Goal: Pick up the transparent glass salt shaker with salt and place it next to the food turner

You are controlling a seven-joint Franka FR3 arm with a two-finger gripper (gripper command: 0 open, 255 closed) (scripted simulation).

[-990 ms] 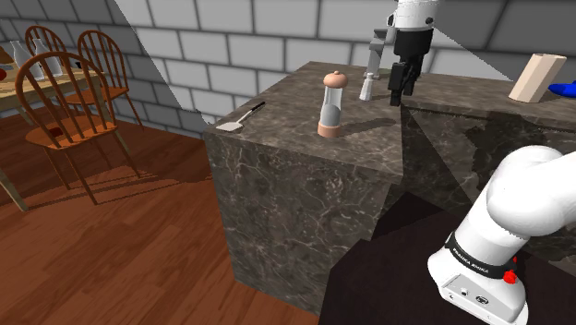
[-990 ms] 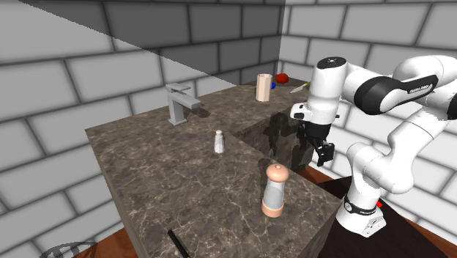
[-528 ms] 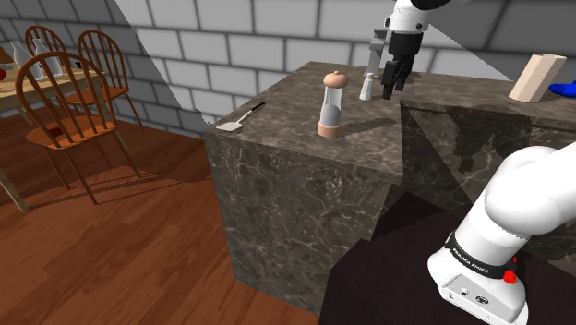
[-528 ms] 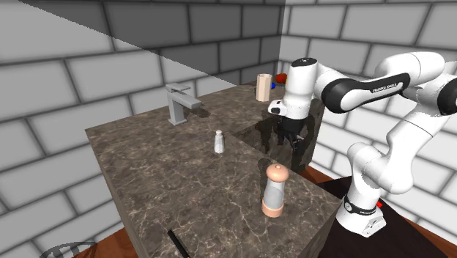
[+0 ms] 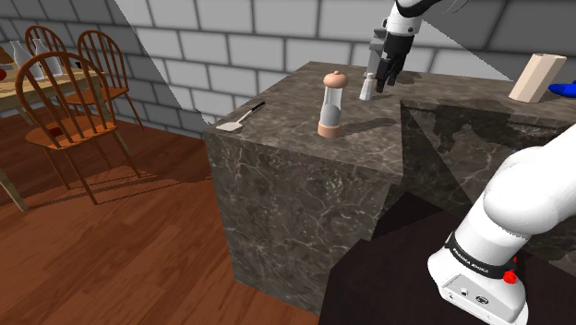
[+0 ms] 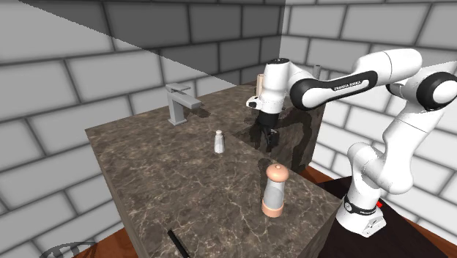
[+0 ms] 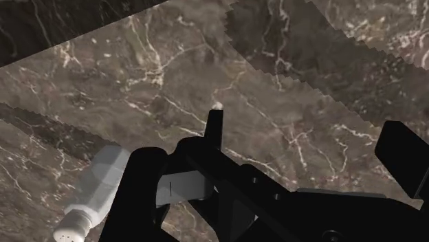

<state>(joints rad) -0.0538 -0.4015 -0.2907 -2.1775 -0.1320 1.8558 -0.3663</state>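
On the marble counter (image 5: 286, 103), the shaker (image 5: 366, 88) stands upright near the faucet (image 6: 179, 105). It is well apart from the turner (image 5: 242, 116), which lies at the counter's corner beyond the grinder (image 5: 331, 104). Over the counter, just beside the shaker, hangs the gripper (image 5: 382, 79), its fingers apart and clasping nothing; in the wrist view the shaker sits outside one finger, not between the two.

White "FRANKA EMIKA" lettering on a black panel along the arm's white forearm (image 6: 344, 83); the same, also in white, on its dark base ring (image 5: 475, 264).
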